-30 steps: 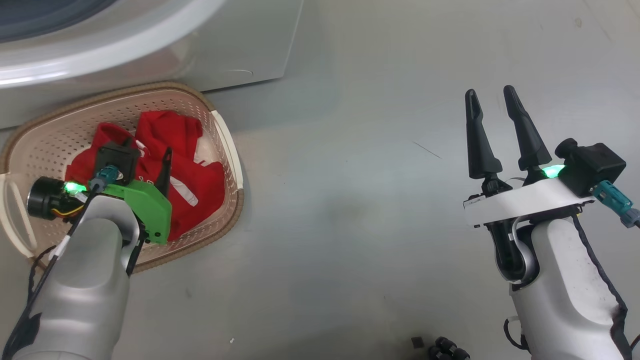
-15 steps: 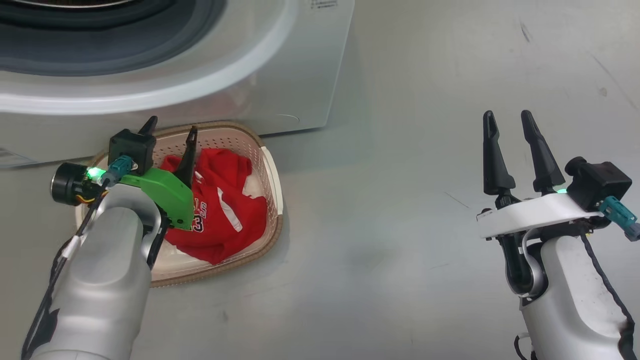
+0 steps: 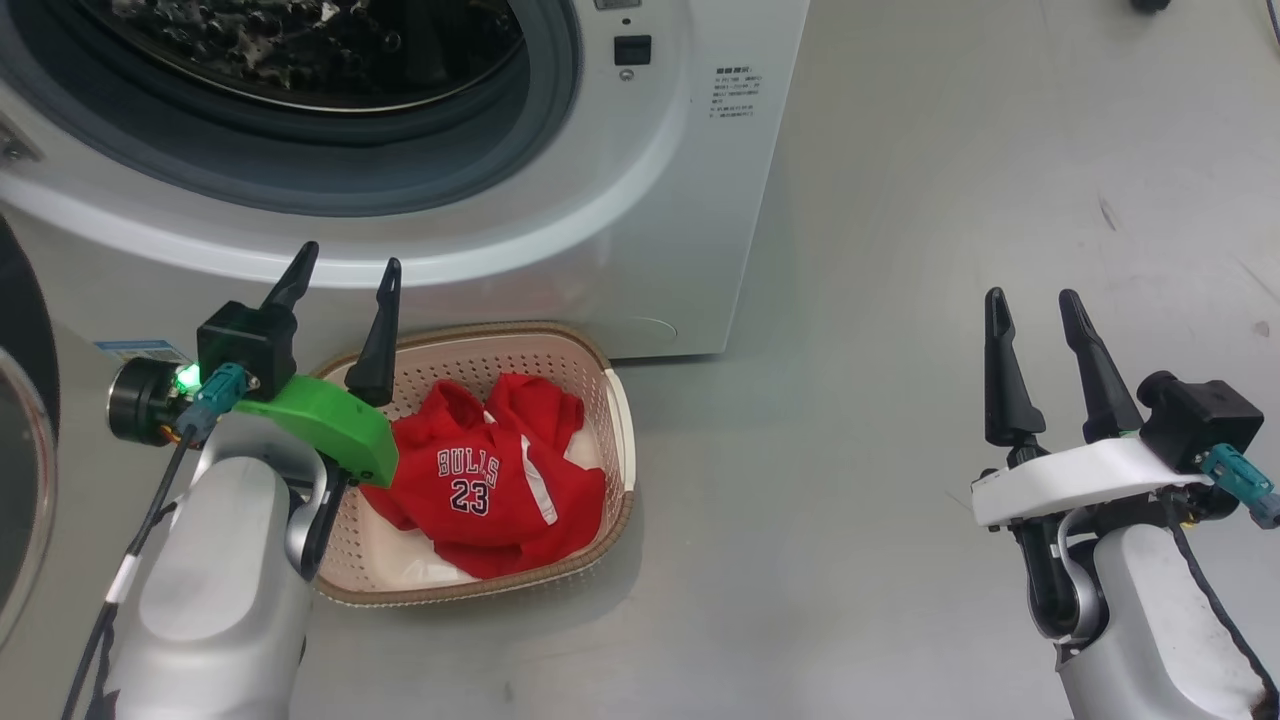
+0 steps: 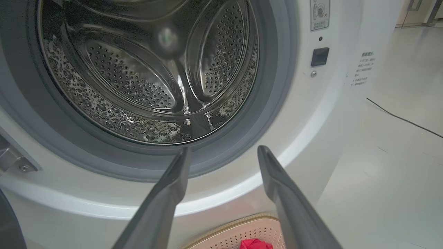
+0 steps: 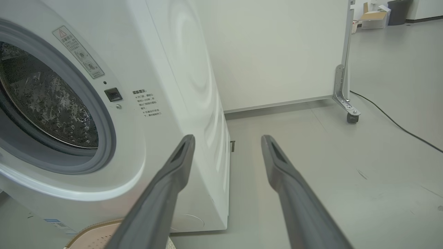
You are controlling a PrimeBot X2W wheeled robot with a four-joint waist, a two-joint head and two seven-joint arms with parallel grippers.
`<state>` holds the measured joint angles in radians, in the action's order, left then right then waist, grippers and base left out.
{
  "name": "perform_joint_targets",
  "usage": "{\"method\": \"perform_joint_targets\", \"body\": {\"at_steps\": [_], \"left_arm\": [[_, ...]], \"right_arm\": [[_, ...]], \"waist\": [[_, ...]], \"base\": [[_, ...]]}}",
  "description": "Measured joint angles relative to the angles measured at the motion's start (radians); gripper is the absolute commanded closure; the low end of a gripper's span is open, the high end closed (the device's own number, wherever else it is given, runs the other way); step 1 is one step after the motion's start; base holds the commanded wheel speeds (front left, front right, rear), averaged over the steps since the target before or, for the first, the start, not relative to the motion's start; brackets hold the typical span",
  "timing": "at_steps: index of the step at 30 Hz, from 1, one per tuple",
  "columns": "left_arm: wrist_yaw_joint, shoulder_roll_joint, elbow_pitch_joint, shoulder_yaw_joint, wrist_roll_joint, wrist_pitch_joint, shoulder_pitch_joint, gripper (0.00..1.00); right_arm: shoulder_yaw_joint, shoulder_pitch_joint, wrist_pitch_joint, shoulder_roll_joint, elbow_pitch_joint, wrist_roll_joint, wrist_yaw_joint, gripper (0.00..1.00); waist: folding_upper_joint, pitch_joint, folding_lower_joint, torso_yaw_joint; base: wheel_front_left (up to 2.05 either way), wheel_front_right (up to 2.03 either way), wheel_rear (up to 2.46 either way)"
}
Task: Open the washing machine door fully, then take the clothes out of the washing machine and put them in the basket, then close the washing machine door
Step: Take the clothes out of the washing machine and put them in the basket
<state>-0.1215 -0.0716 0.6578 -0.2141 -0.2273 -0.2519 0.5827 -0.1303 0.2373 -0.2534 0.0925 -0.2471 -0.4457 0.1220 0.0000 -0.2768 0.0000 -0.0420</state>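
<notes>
The washing machine (image 3: 660, 190) stands open, its steel drum (image 4: 138, 79) showing no garments. Its door (image 3: 22, 330) is swung out at the head view's left edge. On the floor in front, the cream basket (image 3: 470, 330) holds the red clothes (image 3: 490, 480), with the "BULLS 23" jersey on top. My left gripper (image 3: 347, 262) is open and empty, raised over the basket's far left rim and pointing at the machine front (image 4: 224, 150). My right gripper (image 3: 1030, 300) is open and empty above bare floor to the right (image 5: 228, 138).
Grey floor (image 3: 900, 300) stretches to the right of the machine. In the right wrist view, a white partition on a wheeled foot (image 5: 347, 112) stands behind, and a black cable (image 5: 391, 121) runs across the floor. The basket's edge (image 5: 93, 235) sits under the machine's front corner.
The camera has tilted up, bringing the drum opening into view. My left gripper has lifted off the clothes in the basket and now points at the machine. The right gripper stays open.
</notes>
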Motion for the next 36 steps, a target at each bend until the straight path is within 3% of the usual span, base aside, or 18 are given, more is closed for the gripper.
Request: {"method": "perform_joint_targets", "body": {"at_steps": [17, 36], "left_arm": [[-0.001, -0.006, -0.175, 0.081, -0.028, 0.000, -0.244, 0.00], [0.012, -0.005, -0.322, 0.141, -0.045, 0.000, -0.435, 0.00]], "right_arm": [[-0.004, -0.094, 0.000, 0.000, -0.005, 0.000, 0.000, 0.00], [-0.019, -0.147, 0.000, -0.004, -0.006, 0.000, 0.000, 0.00]], "waist": [[0.0000, 0.162, 0.0000, 0.090], [0.0000, 0.242, 0.0000, 0.113]], "base": [[0.00, 0.00, 0.00], [0.00, 0.00, 0.00]]}}
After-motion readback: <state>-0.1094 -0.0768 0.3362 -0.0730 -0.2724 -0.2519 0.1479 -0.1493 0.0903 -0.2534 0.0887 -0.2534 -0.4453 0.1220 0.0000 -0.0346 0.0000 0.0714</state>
